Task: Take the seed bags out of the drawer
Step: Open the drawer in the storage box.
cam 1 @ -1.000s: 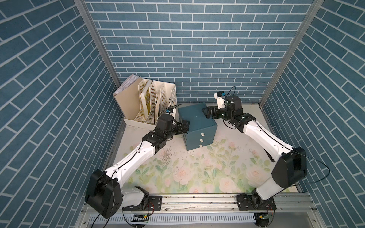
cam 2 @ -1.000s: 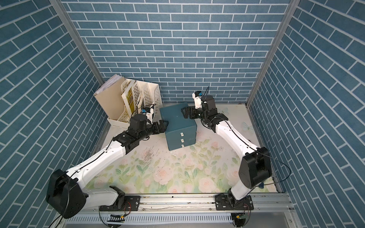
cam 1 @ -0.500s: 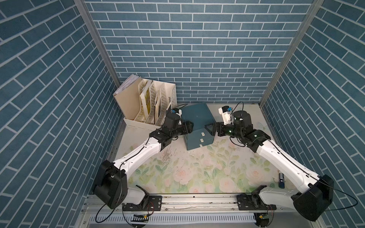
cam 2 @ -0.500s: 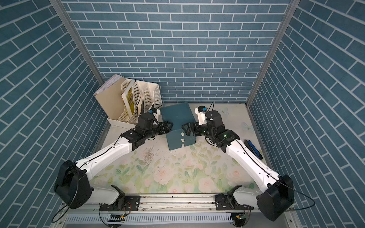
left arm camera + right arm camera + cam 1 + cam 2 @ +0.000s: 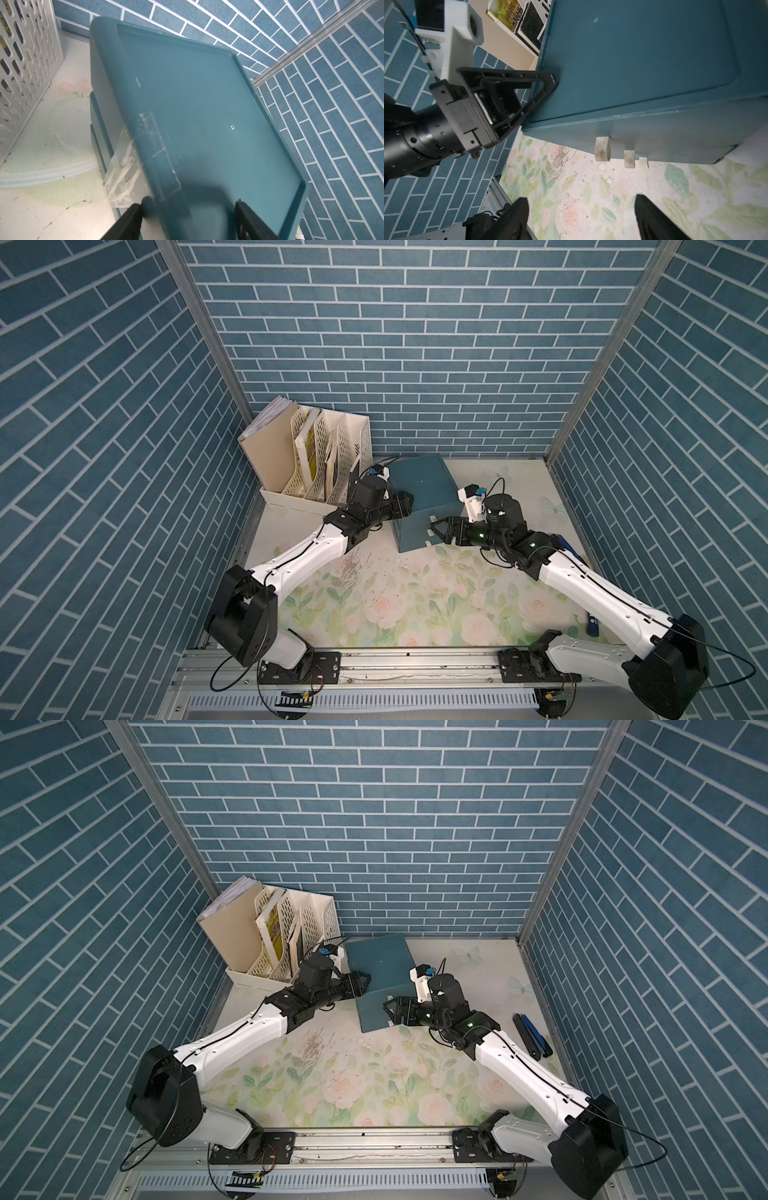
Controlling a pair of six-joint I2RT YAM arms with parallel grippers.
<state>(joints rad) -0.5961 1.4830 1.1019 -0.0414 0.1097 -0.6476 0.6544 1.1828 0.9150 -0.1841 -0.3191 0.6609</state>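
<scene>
**Drawers shut:** The seed bags cannot be seen. All three drawers [image 5: 412, 536] of a teal cabinet [image 5: 422, 485] sit pushed in flush. The cabinet stands toward the back of the flower-printed counter [image 5: 415, 614], between the robot's two arms. Three small white handles [image 5: 602, 148] line its front, one above another.

The left fingers [image 5: 128, 220] sit part-way apart astride the cabinet's upper left edge. One is beside the side wall and one over the top, right by a strip of clear tape [image 5: 133, 166] folded over that edge. Whether they are clamping the cabinet cannot be told.

The right fingers [image 5: 517, 218] are spread wide with nothing between them. They hover in front of the drawer fronts, near the handles but not touching them.

Just beside the cabinet, in the back left corner, a cream file rack [image 5: 316, 464] holds paper folders and yellowish books. A blue-and-black tool [image 5: 532, 1036] lies near the counter's right edge, well apart from the cabinet. Dark crumbs [image 5: 353, 568] are scattered on the counter near the cabinet's front, toward the left. Blue brick-patterned walls [image 5: 415, 344] close the scene on three sides.
</scene>
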